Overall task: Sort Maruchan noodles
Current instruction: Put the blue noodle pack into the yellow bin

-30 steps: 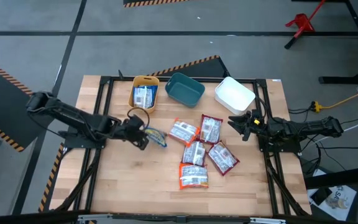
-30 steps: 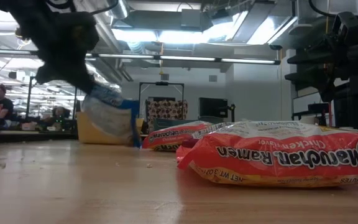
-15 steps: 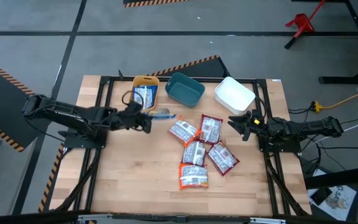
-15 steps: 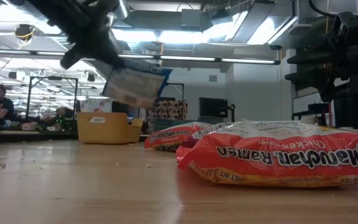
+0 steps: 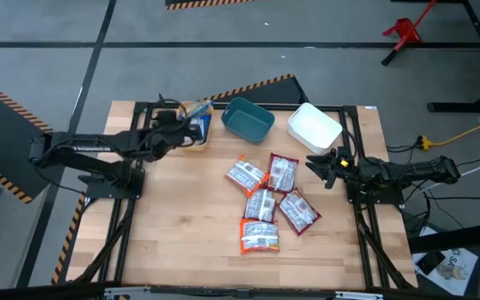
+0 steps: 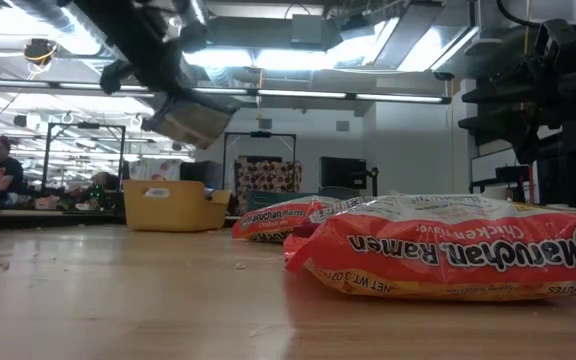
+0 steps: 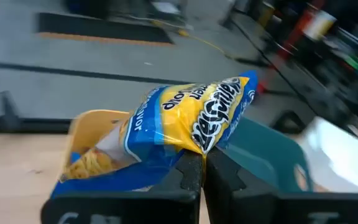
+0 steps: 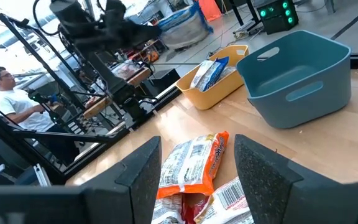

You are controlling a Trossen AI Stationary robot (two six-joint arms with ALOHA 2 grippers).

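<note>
A blue-and-yellow packet [image 7: 185, 121] is pinched by one edge in the left end effector [image 5: 183, 123], whose fingers are clenched on it, and it hangs clear of the surface [image 5: 182, 242] right over the yellow bin [image 5: 197, 138]. Directly under that end effector, inside the bin, another blue-and-yellow packet [image 8: 209, 72] already lies, so this colour looks to be the first one being collected, and the carried packet seems about ready to drop in.

Beyond the left end effector, toward the right arm, the teal bin [image 5: 247, 118] and then the white bin [image 5: 314, 127] stand in a row; both look empty. Five orange-and-white and red-and-white packets [image 5: 264, 202] lie in a loose cluster on the surface, between the two arms and closer to the right end effector [image 5: 322, 167]. That one waits just beside the cluster, below the white bin, its fingers spread and holding nothing.

By my reading the task is in its early part: one packet binned, one nearly so, five unsorted.
</note>
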